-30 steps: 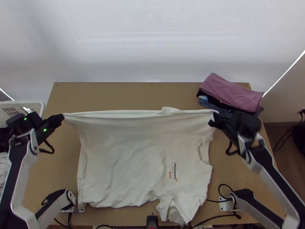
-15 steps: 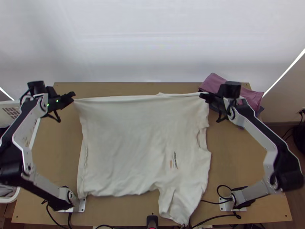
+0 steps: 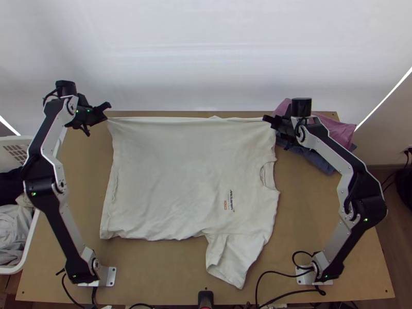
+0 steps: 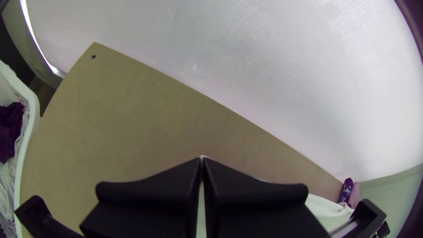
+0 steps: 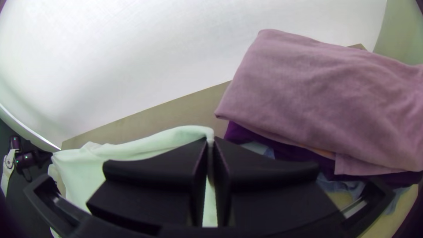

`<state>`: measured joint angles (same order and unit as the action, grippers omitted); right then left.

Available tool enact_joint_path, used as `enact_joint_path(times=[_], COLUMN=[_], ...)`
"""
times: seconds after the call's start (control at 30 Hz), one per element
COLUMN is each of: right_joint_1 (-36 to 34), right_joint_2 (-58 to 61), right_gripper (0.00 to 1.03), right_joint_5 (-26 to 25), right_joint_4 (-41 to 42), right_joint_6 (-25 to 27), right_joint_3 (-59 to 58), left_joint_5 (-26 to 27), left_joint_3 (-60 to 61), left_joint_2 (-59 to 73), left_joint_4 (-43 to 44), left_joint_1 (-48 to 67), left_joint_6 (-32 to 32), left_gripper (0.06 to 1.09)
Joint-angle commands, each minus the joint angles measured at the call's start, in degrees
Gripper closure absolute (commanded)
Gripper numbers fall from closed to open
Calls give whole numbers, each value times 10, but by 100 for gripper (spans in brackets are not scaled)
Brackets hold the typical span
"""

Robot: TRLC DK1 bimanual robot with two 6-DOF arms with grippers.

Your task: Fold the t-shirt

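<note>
Jaws on the L gripper [image 3: 102, 117]: closed together, fingers meeting w/ a thin bit of cloth pinched between, at the far hem-side corner of the cream T-shirt [image 3: 170, 180]. R gripper [image 3: 269, 121] same: fingers tight together, clamped on the shirt's far edge at the shoulder end, approx level w/ the L one.

Shirt is on the wooden table [image 3: 319, 221], mid-table, spread out, small chest print [image 3: 229, 201] facing up. Long axis runs L-R: hem toward L arm, collar [image 3: 265, 176] toward R arm. Far edge pulled taut btwn the 2 grippers, close to the table's far edge. Looks slightly lifted there, but hard to judge height from above. 1 sleeve [image 3: 229, 260] sticks out toward the near edge, slanting, a few creases in it.

Counts: 1 T-shirt, 2 grippers (both on it), 1 stack of folded clothes on the R far corner, just beside the R gripper. Stack = mauve garment [image 5: 317, 97] on top, dark purple garment [image 5: 304, 158] under, blue-grey cloth [image 3: 315, 158] at the bottom. 1 white basket [image 4: 34, 103] at L side, w/ dark garment [image 4: 9, 128] + pale laundry [image 3: 13, 229] bunched inside.
</note>
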<state>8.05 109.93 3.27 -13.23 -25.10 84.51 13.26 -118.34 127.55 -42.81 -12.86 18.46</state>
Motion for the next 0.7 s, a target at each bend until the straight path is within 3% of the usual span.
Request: enact_joint_path(times=[0.0, 0.17, 0.2, 0.33, 0.37, 0.53, 0.67], right_joint_1=[-18, -15, -14, -11, -9, -11, -12], right_joint_2=[13, 9, 8, -17, -31, -125, -224], right_gripper=[100, 100, 97, 15, 5, 4, 4], right_joint_5=[-31, -31, -31, -32, -32, -35, -46], right_joint_4=[-14, -22, -22, -35, -41, -51, -144], right_joint_6=[-10, -8, -7, -12, -11, -9, -19], right_joint_3=[25, 22, 22, 6, 4, -13, -19], left_joint_5=[-31, -31, -31, -28, -26, -21, -21], left_joint_3=[-53, -52, -52, -47, -48, -41, 9], left_joint_2=[30, 26, 22, -17, -27, -95, -183], left_joint_4=[-23, -44, -44, -70, -69, -46, -51], left_joint_1=[-16, -16, -16, -9, -10, -26, -34], left_joint_6=[8, -2, -5, -25, -21, -15, -51], left_gripper=[105, 104, 97, 9, 10, 10, 10])
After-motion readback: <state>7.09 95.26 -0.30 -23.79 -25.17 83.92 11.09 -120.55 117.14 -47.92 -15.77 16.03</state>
